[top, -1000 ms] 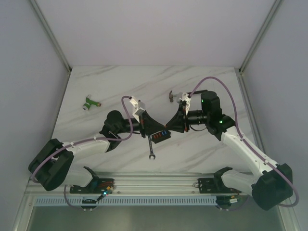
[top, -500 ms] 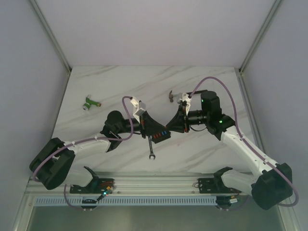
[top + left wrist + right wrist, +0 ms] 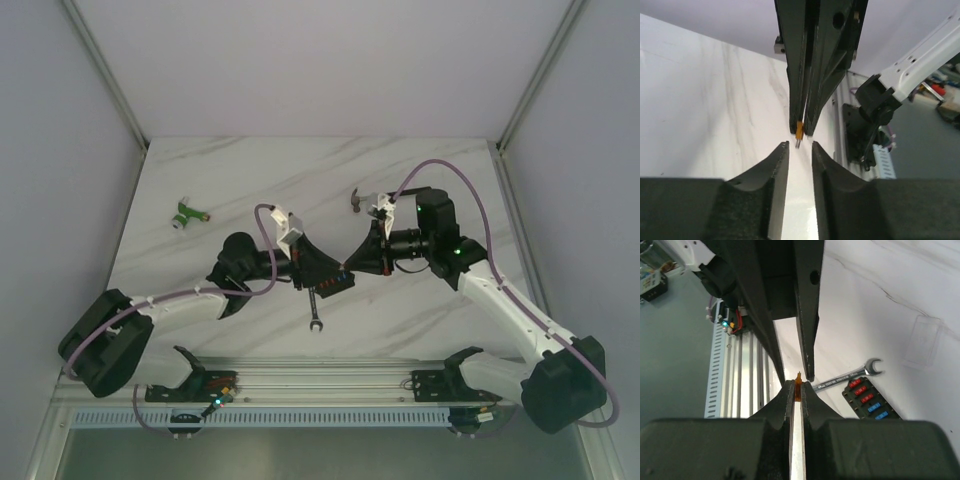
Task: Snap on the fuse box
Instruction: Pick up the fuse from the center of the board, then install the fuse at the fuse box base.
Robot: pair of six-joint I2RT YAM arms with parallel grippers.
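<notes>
Right tool point(image 3: 797, 390) clamped on orange fuse point(image 3: 799, 130); left tool point(image 3: 800, 146) apart. Fuse box point(image 3: 870, 399) lies uncovered on table point(image 3: 880, 300) beside wrench point(image 3: 845, 377). The thin pinch may slip and drop the fuse. Clear cover point(image 3: 922, 342) lies apart from the box.

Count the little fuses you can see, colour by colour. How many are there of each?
Red fuses: 3, in the fuse box
Blue fuses: 2, in the fuse box
Orange fuse: 1, pinched in the right gripper
Total: 6 fuses showing
</notes>
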